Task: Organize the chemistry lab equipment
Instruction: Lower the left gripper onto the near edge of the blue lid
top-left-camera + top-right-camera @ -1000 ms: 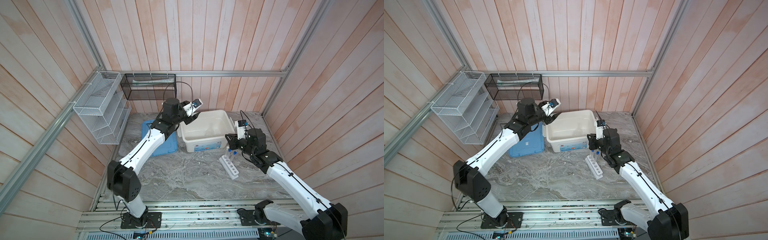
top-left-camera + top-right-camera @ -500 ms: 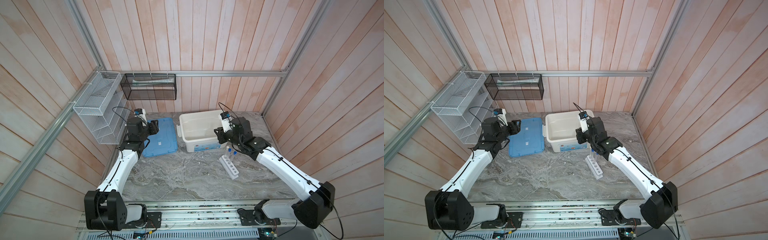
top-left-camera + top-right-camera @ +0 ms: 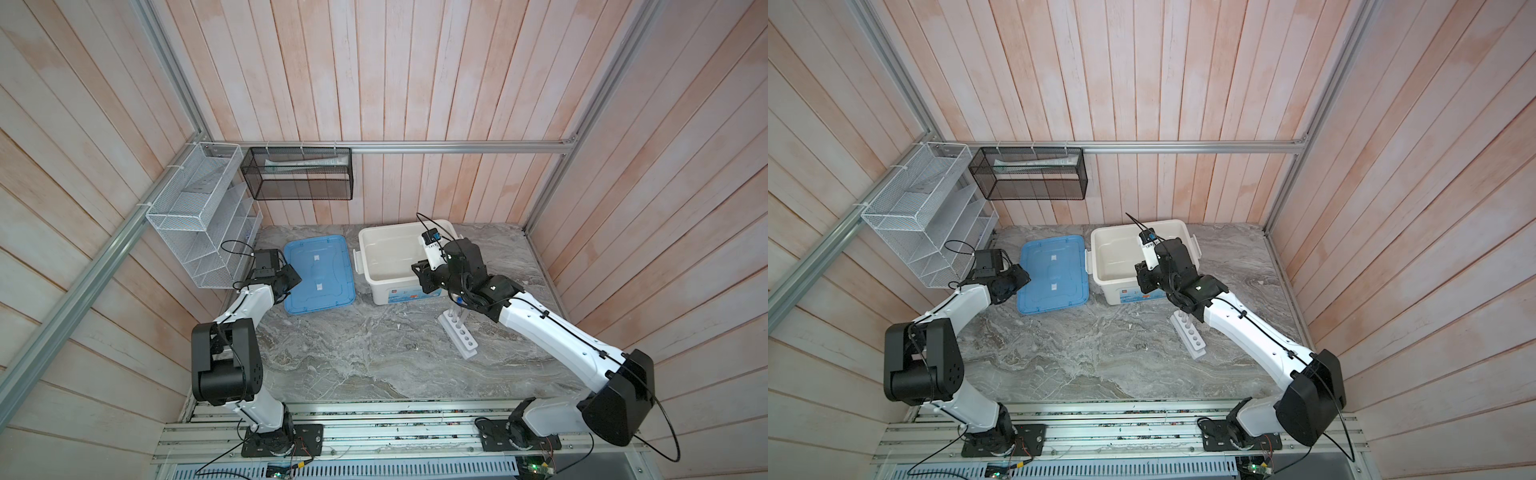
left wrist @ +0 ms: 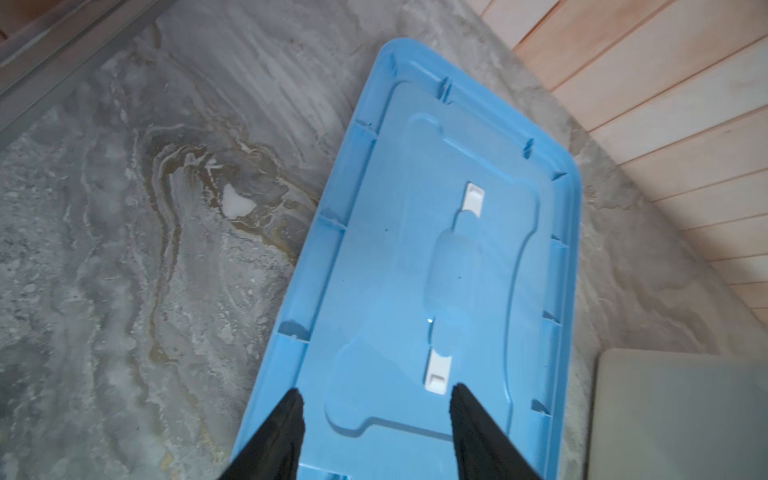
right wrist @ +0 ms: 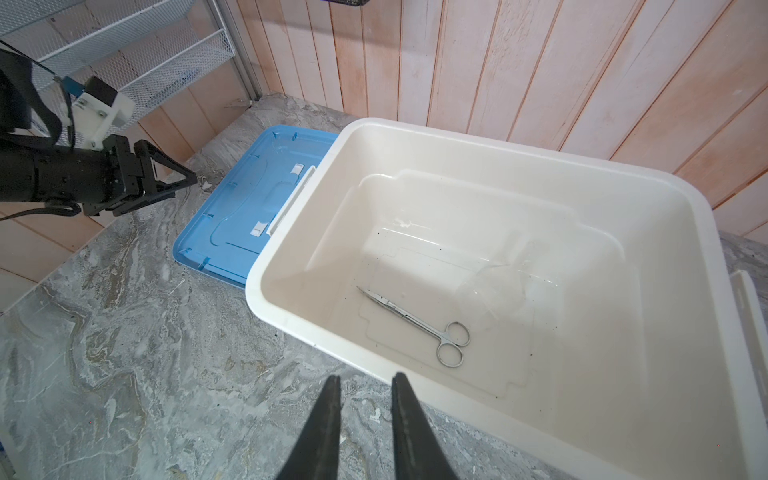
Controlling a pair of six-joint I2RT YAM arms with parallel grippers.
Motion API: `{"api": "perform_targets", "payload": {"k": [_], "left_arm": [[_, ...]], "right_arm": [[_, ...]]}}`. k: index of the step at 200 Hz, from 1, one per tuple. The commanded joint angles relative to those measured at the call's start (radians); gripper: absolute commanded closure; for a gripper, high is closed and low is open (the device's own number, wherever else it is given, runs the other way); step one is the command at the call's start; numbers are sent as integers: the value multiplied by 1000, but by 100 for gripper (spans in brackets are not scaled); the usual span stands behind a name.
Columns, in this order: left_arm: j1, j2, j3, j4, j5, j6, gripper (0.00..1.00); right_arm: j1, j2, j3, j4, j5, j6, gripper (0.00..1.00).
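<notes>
Pale pink plank walls (image 3: 415,83) enclose a grey marbled tabletop (image 3: 374,353); a white wire-mesh rack (image 3: 199,216) hangs on the left wall and a black mesh rack (image 3: 299,174) on the back wall; a blue lid (image 3: 320,274) lies flat on the table just beside an open white bin (image 5: 291,232); inside the bin, on its floor, lie small steel scissors (image 5: 419,324), closed, with their loops just beside a clear round dish (image 5: 498,291); whether the two touch is hard to tell; in front of the bin stands a white six-hole rack (image 3: 459,336), and clear tubes (image 3: 456,311) stand upright in its far holes, one blue cap showing, the rest largely hidden under the right arm, so their number cannot be told; the left gripper (image 4: 376,399) hovers over the near end of the blue lid with its jaws spread wide and nothing between them; the right gripper (image 5: 365,380) hangs above the table just outside the bin's front wall, pointing towards the scissors, its jaws narrowly apart and empty.
</notes>
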Motion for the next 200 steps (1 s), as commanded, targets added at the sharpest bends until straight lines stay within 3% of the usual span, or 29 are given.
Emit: {"api": "perform_targets", "payload": {"k": [1,72,129,200], "left_arm": [[10,-18,16,-100,-8,-65,42],[43,-208,-193,-108,5,-294,37],[118,-76,-170,-50,144,-325,39],[120,7,-154,-47,146,-278,49]], "right_arm": [[7,-11,-40,26,-7,31,76],[5,3,-103,101,-59,34,77],[1,-15,-144,139,-81,56,77],[-15,-11,-155,161,-84,67,78]]}}
